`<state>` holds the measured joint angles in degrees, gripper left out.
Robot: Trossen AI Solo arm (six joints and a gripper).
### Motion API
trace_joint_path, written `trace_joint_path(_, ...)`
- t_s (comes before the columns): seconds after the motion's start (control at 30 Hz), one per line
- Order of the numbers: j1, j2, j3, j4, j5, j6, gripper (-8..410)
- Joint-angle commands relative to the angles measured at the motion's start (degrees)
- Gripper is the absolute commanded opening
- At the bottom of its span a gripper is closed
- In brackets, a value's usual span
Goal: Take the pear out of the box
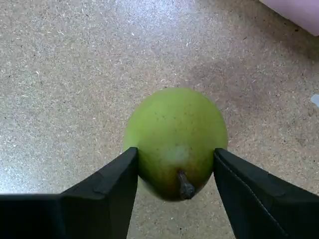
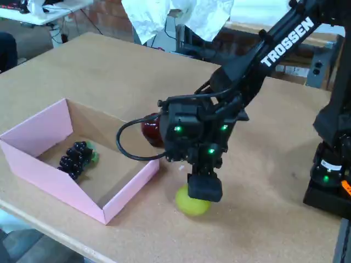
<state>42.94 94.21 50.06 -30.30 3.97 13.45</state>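
I see the gripper (image 1: 175,169) pinching the pear (image 1: 174,134), stem (image 1: 185,185) toward the wrist camera, underside hidden.

**Black arm, white lettering, green lights**

In your fixed view, the matte black Trossen arm (image 2: 274,46) carries white "TROSSEN" lettering. Its boxy black wrist housing (image 2: 189,129) shows small green lights, and a black cable (image 2: 123,145) loops from its left. Your wrist view shows two black wedge-shaped fingers (image 1: 107,186).

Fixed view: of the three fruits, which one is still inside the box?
The dark grape bunch lies in the pink box. The pear sits on the table in the gripper, the red apple behind the box.
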Motion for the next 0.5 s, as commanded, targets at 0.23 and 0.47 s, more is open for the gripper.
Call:
trace_joint_path(0.23,0.02,0.02,0.0,-0.37,0.0,1.44,104)
trace_joint_path(0.47,0.02,0.02,0.0,-0.7,-0.59,1.25,165)
